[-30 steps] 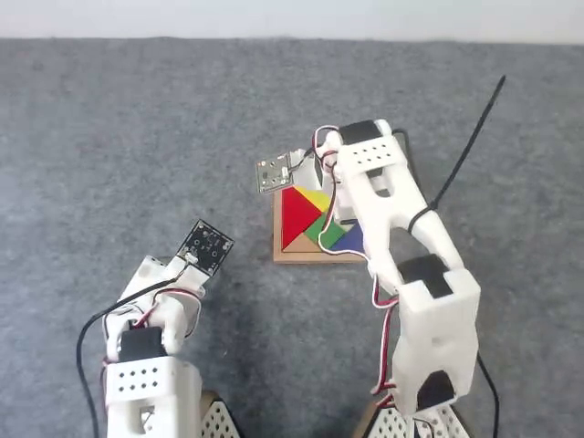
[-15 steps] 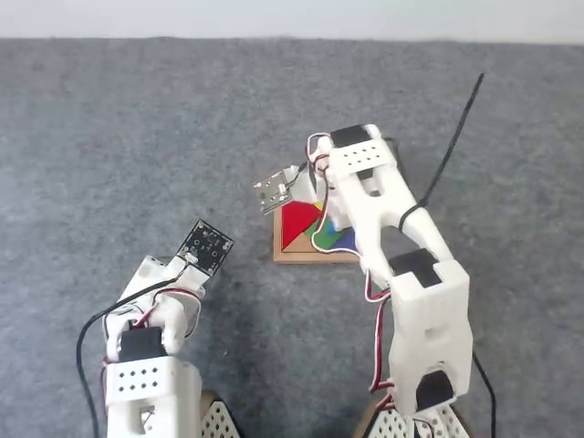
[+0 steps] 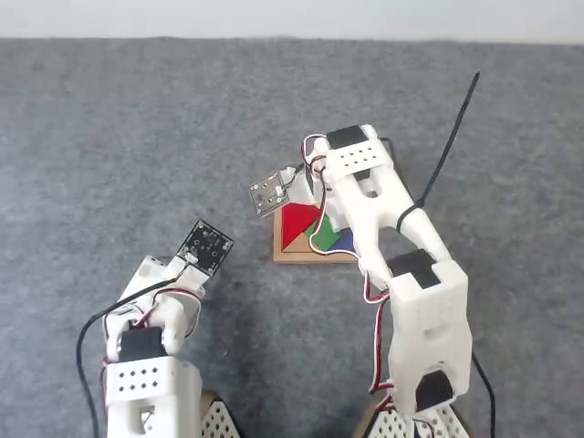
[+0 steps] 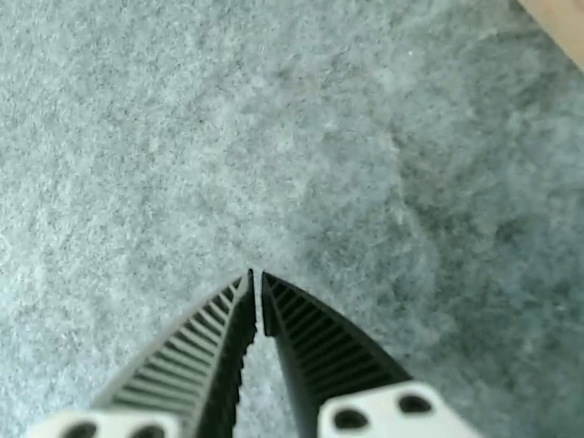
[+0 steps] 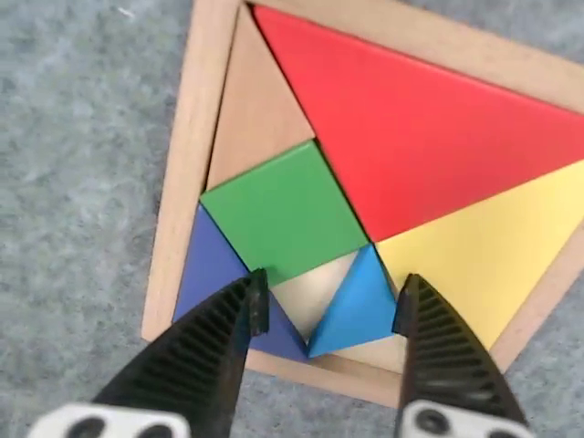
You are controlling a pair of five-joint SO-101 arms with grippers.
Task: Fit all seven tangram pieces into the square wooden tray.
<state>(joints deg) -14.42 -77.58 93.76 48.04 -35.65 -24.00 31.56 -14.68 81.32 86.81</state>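
Observation:
The square wooden tray [image 5: 182, 182] holds a large red triangle [image 5: 411, 119], a yellow triangle [image 5: 474, 246], a green square [image 5: 283, 214], a dark blue piece [image 5: 214, 274] and a small light blue triangle [image 5: 360, 306]. Bare wood [image 5: 260, 109] shows beside the green square, and a small gap lies between the two blue pieces. My right gripper [image 5: 330, 292] hangs open just above that gap, holding nothing. In the high view the right arm [image 3: 365, 182] covers much of the tray [image 3: 301, 257]. My left gripper [image 4: 256, 276] is shut and empty over bare carpet.
Grey carpet covers the whole table. The left arm [image 3: 155, 319] rests at the lower left, well away from the tray. A corner of the tray [image 4: 558, 27] shows at the edge of the left wrist view. A black cable [image 3: 452, 146] trails behind the right arm.
The right arm has shifted a little to the left over the tray, now hiding the yellow piece in the high view. The left arm has not moved.

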